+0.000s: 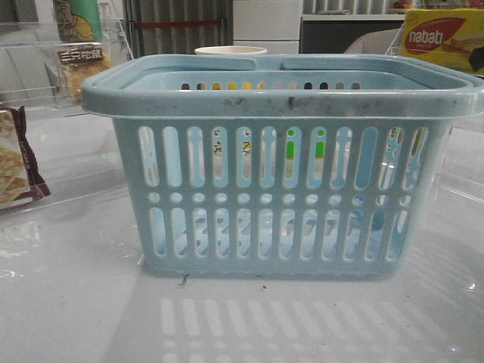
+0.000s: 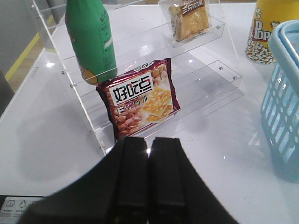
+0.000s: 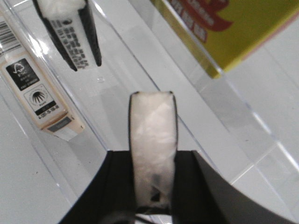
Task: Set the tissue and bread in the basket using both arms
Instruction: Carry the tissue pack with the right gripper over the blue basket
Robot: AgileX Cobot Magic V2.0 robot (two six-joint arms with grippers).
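Note:
The light-blue basket (image 1: 280, 162) stands in the middle of the table; its side also shows in the left wrist view (image 2: 285, 93). The bread (image 2: 189, 18) lies on the top step of a clear shelf, also in the front view (image 1: 79, 64). My left gripper (image 2: 149, 140) is shut and empty, low over the table in front of that shelf. My right gripper (image 3: 153, 154) is shut on the tissue (image 3: 153, 126), seen edge-on as white with dark sides, held over a clear shelf. Only a bit of the right gripper shows in the front view, at the right edge.
A maroon-edged snack bag (image 2: 140, 100) and a green bottle (image 2: 91, 39) stand on the left shelf. A popcorn cup (image 2: 264, 32) stands by the basket. On the right shelf are a yellow box (image 3: 224, 28), a second dark packet (image 3: 70, 32) and a cream box (image 3: 39, 88).

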